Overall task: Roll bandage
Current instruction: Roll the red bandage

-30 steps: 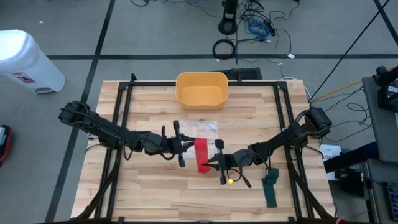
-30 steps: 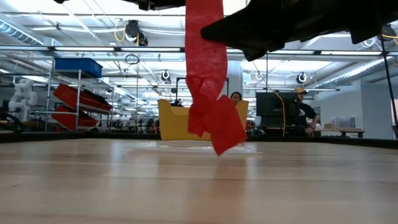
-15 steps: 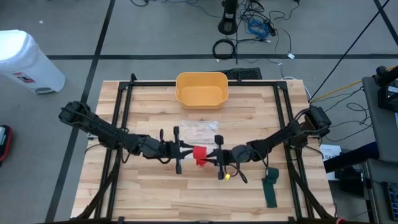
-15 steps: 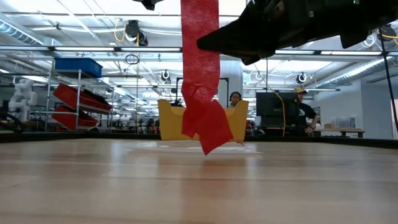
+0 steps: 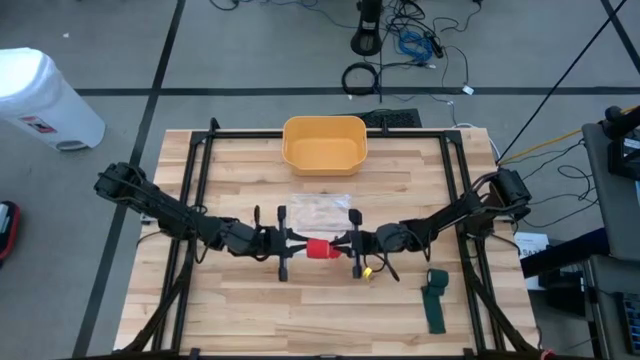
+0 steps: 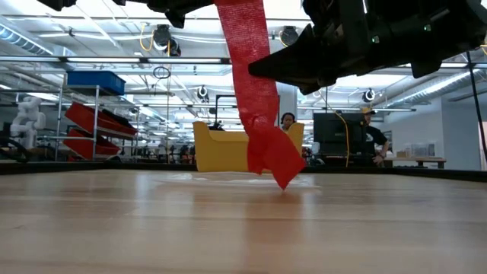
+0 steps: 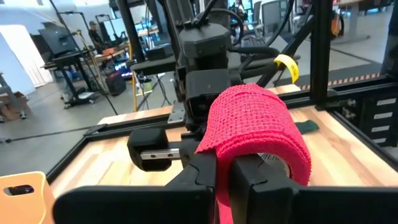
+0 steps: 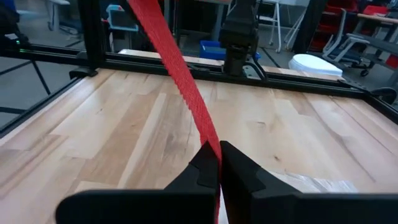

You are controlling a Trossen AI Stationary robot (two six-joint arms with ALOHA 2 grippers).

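A red bandage (image 5: 318, 248) spans between my two grippers over the middle of the wooden table (image 5: 240, 300). My left gripper (image 5: 284, 244) and my right gripper (image 5: 351, 244) face each other, and both are shut on it. In the left wrist view the bandage (image 7: 255, 124) is a thick wound roll just beyond my fingertips. In the right wrist view it (image 8: 177, 74) runs as a straight strip away from my fingers. In the low view its loose tail (image 6: 275, 156) hangs down close to the table top. My left gripper pinches the bandage between its two fingers (image 7: 222, 186), and the wound roll sits at and beyond the fingertips. The fingers are level and point toward the table's right. The bandage is held above the table. My right gripper pinches the strip across its width at the fingertips (image 8: 214, 148), level, coming from the table's right. From there the strip runs taut and slanting to my left gripper. The tail hangs slack below; I cannot tell whether its end (image 6: 285, 183) touches the table.
A yellow bin (image 5: 325, 143) stands at the table's far middle, with a clear plastic bag (image 5: 322, 207) lying just before it. A dark green bandage (image 5: 435, 300) lies at the near right. A black frame (image 5: 195, 200) runs along the table's sides.
My right gripper has moved toward the far edge and closer to my left gripper, until the two face each other. The red strip, which lay long in the high view, now shows as a short piece between them. Its hanging tail has swung toward the right and slants.
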